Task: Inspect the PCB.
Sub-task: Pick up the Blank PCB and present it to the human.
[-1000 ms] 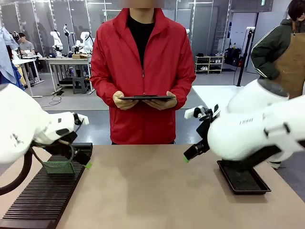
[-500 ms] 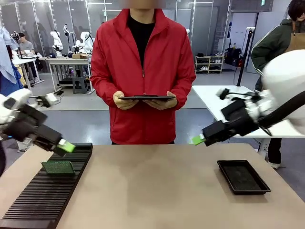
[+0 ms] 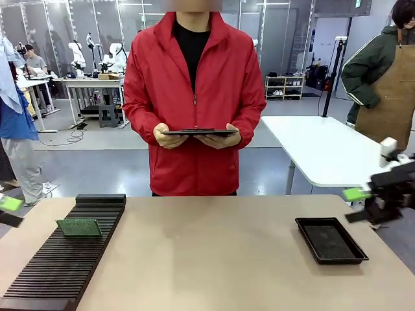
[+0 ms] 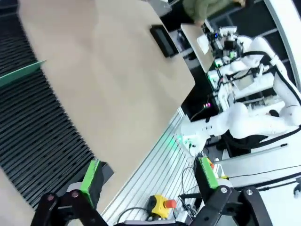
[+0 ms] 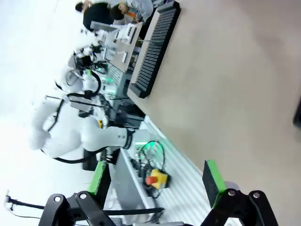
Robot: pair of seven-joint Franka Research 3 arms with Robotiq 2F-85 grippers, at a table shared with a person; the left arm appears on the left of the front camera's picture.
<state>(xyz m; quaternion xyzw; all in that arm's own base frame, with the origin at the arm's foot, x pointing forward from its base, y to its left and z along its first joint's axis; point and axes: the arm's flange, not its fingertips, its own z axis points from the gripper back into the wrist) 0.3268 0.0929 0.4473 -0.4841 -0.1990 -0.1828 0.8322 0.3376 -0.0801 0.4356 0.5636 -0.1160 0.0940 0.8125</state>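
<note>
The PCB (image 3: 78, 227), a dull green board, stands on edge in a slot near the far end of the black slotted rack (image 3: 61, 265). In the left wrist view its green edge (image 4: 21, 74) pokes in at the left above the rack (image 4: 37, 132). My left gripper (image 3: 8, 210) is at the picture's far left, apart from the board, open and empty (image 4: 148, 172). My right gripper (image 3: 355, 205) hangs off the table's right edge, beyond the tray, open with nothing in it (image 5: 155, 179). A person in a red jacket stands at the far side holding a dark tablet (image 3: 200, 132).
A shallow black tray (image 3: 331, 240) lies on the table's right side, also seen in the left wrist view (image 4: 164, 40). The right wrist view takes in the rack (image 5: 157, 44) and bare tan tabletop (image 5: 225, 84). A white table (image 3: 324, 152) stands behind on the right.
Both arms have swung outward and back from over the table to the picture's edges. The left gripper has left the rack and the PCB, which stays in its slot.
</note>
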